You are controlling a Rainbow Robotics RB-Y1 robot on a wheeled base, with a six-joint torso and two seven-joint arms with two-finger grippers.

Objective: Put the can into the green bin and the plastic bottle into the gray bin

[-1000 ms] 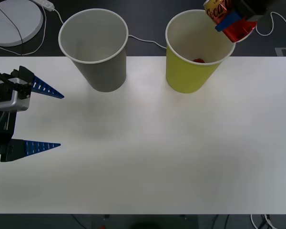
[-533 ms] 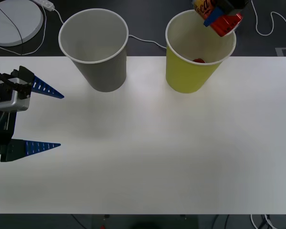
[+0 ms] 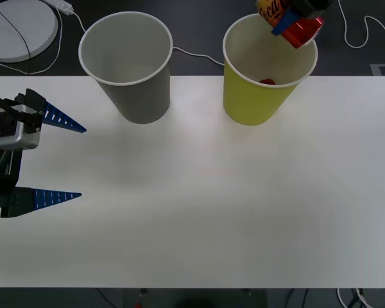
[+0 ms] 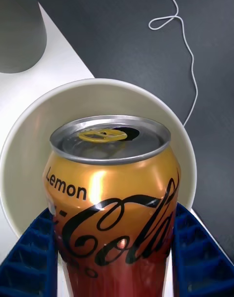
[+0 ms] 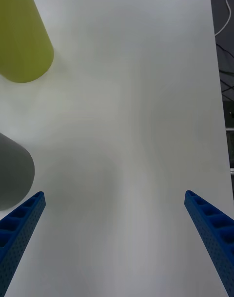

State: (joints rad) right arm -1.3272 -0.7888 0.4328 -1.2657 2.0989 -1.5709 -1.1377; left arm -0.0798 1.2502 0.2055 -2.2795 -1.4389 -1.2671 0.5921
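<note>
A: Where is the can point(image 3: 287, 16) in relation to the green bin point(image 3: 260, 90)?

B: It hangs tilted above the green bin's far rim, clamped between the 2 blue fingers point(image 4: 29, 258) of the right claw point(image 3: 294, 20). From the right wrist, the can's gold top with its opened tab sits over the bin's pale inside. A small red thing point(image 3: 267, 81) lies inside the green bin.

A: And the gray bin point(image 3: 129, 64)?

B: It stands upright on the white tabletop point(image 3: 199, 192), just left of the green bin, the 2 apart.

A: What is the left claw point(image 3: 67, 160) doing?

B: It hovers over the tabletop well left of the green bin, nearer than the gray bin, fingers spread wide and holding nothing.
</note>
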